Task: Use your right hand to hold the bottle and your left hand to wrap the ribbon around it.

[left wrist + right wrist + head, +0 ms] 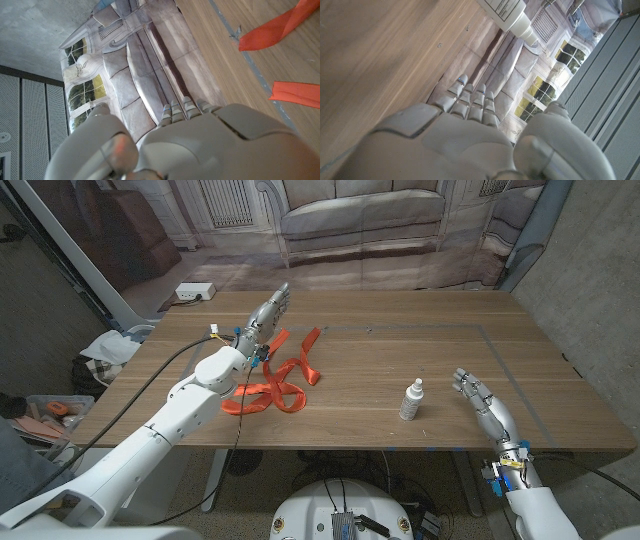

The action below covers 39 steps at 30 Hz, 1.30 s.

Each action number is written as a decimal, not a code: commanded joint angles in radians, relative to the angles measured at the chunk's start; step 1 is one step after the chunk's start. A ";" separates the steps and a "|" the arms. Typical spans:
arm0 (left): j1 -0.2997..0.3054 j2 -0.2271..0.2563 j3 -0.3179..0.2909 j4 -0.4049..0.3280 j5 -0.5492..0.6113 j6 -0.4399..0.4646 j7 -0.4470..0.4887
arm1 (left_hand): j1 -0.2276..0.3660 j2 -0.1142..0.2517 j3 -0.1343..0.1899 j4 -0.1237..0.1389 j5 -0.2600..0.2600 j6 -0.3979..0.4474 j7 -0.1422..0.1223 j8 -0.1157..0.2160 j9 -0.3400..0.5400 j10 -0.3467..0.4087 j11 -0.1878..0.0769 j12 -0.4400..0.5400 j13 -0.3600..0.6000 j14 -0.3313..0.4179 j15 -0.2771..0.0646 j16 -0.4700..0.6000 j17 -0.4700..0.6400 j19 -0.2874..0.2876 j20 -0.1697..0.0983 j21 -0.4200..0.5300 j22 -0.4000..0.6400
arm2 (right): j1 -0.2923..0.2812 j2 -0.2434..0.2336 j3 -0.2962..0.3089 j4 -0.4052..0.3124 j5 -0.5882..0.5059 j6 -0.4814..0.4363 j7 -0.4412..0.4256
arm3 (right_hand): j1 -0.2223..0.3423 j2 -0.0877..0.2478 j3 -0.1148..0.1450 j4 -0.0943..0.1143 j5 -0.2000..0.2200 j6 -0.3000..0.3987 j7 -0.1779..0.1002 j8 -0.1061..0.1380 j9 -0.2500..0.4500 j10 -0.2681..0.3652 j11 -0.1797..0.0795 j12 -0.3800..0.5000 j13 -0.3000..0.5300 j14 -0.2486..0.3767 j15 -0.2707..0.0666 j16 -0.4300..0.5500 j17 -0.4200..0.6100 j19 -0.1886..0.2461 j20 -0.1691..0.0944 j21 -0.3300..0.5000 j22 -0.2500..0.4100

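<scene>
A small white bottle [411, 400] with a white cap stands upright on the wooden table [400, 340], right of centre; its cap end shows in the right wrist view [512, 12]. An orange ribbon [278, 377] lies loosely coiled on the table's left half, and two of its ends appear in the left wrist view [280, 30]. My left hand [266, 313] hovers over the table just behind the ribbon, fingers stretched out and apart, holding nothing. My right hand [478, 395] is near the front right edge, a short way right of the bottle, fingers extended and empty.
A white power strip [195, 292] lies on the table's far left corner. Cloth and boxes [105, 350] sit on the floor to the left. A printed backdrop of a sofa [360, 215] hangs behind the table.
</scene>
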 commanded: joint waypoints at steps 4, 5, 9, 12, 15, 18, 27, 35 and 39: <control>-0.017 0.005 -0.002 0.010 -0.002 -0.004 -0.019 | 0.005 -0.001 0.006 -0.006 -0.003 0.009 0.002 -0.003 0.006 0.013 0.000 -0.003 0.002 0.005 0.001 -0.004 0.005 -0.010 0.001 -0.001 0.002 | -0.046 -0.021 0.059 -0.090 -0.316 -0.121 -0.120 | 0.019 -0.006 0.001 -0.012 0.014 0.008 -0.011 0.000 0.004 0.007 -0.011 -0.006 0.002 0.013 -0.033 0.003 0.001 0.017 -0.062 0.009 0.003; -0.018 0.005 -0.002 0.011 -0.002 -0.004 -0.021 | 0.006 -0.001 0.007 -0.006 -0.003 0.010 0.002 -0.003 0.006 0.012 -0.001 -0.003 0.002 0.005 0.001 -0.004 0.005 -0.011 0.002 -0.001 0.002 | -0.046 -0.022 0.059 -0.095 -0.334 -0.133 -0.129 | 0.021 -0.007 0.002 -0.013 0.015 0.009 -0.013 0.000 0.004 0.008 -0.011 -0.006 0.002 0.014 -0.033 0.003 0.001 0.017 -0.061 0.008 0.003; -0.020 0.004 -0.001 0.018 -0.005 -0.007 -0.029 | 0.007 0.001 0.007 -0.006 -0.004 0.010 0.002 -0.003 0.006 0.012 -0.003 -0.004 0.002 0.006 0.001 -0.004 0.006 -0.011 0.002 -0.001 0.002 | -0.043 -0.029 0.051 -0.106 -0.394 -0.171 -0.165 | 0.028 -0.012 0.001 -0.019 0.017 0.017 -0.020 0.003 0.004 0.012 -0.013 -0.006 0.002 0.019 -0.035 0.003 0.001 0.020 -0.061 0.008 0.002; -0.023 0.002 0.000 0.026 -0.007 -0.011 -0.035 | 0.007 0.002 0.007 -0.006 -0.004 0.012 0.001 -0.003 0.006 0.013 -0.002 -0.004 0.002 0.006 0.000 -0.004 0.006 -0.011 0.002 -0.001 0.002 | -0.042 -0.037 0.042 -0.114 -0.422 -0.201 -0.186 | 0.037 -0.022 0.000 -0.028 0.023 0.025 -0.029 0.006 0.005 0.023 -0.022 -0.004 0.002 0.023 -0.035 0.002 0.001 0.023 -0.060 0.006 0.002; -0.027 0.000 0.002 0.034 -0.009 -0.014 -0.043 | 0.008 0.002 0.007 -0.006 -0.005 0.012 0.002 -0.003 0.006 0.014 -0.003 -0.004 0.002 0.007 0.001 -0.004 0.006 -0.012 0.003 -0.001 0.003 | -0.039 -0.046 0.029 -0.117 -0.446 -0.228 -0.210 | 0.043 -0.028 -0.001 -0.034 0.028 0.028 -0.032 0.006 0.005 0.027 -0.031 -0.005 0.003 0.029 -0.033 0.002 0.002 0.026 -0.059 0.005 0.002; -0.034 -0.001 0.005 0.042 -0.011 -0.015 -0.053 | 0.008 0.003 0.007 -0.006 -0.005 0.012 0.002 -0.004 0.006 0.014 -0.003 -0.005 0.002 0.007 0.001 -0.005 0.006 -0.012 0.003 -0.001 0.003 | -0.033 -0.057 0.013 -0.114 -0.462 -0.248 -0.234 | 0.047 -0.031 -0.001 -0.037 0.032 0.033 -0.037 0.007 0.005 0.031 -0.036 -0.004 0.003 0.035 -0.034 0.003 0.002 0.029 -0.057 0.005 0.002; -0.045 0.000 0.007 0.052 -0.014 -0.020 -0.071 | 0.010 0.006 0.007 -0.007 -0.007 0.013 0.000 -0.005 0.006 0.016 -0.004 -0.006 0.002 0.007 0.002 -0.006 0.006 -0.014 0.007 -0.002 0.003 | -0.023 -0.096 -0.044 -0.118 -0.503 -0.328 -0.290 | 0.061 -0.039 -0.001 -0.048 0.043 0.043 -0.052 0.009 0.005 0.041 -0.048 -0.004 0.003 0.047 -0.029 0.003 0.003 0.035 -0.050 0.004 0.002; -0.053 0.008 0.006 0.050 -0.016 -0.018 -0.085 | 0.011 0.008 0.006 -0.007 -0.008 0.015 0.000 -0.006 0.006 0.016 -0.005 -0.007 0.002 0.007 0.001 -0.007 0.006 -0.015 0.009 -0.002 0.003 | -0.007 -0.140 -0.101 -0.107 -0.536 -0.392 -0.345 | 0.074 -0.044 0.000 -0.057 0.055 0.057 -0.065 0.012 0.005 0.054 -0.059 -0.003 0.004 0.057 -0.029 0.004 0.004 0.041 -0.046 0.002 0.003; -0.053 0.011 0.006 0.049 -0.017 -0.019 -0.089 | 0.012 0.009 0.006 -0.007 -0.009 0.015 -0.001 -0.007 0.006 0.016 -0.004 -0.008 0.003 0.008 0.000 -0.007 0.006 -0.016 0.010 -0.002 0.003 | 0.003 -0.151 -0.132 -0.091 -0.545 -0.424 -0.386 | 0.079 -0.046 0.001 -0.061 0.059 0.062 -0.070 0.013 0.005 0.058 -0.066 -0.003 0.004 0.061 -0.031 0.004 0.005 0.044 -0.045 0.002 0.003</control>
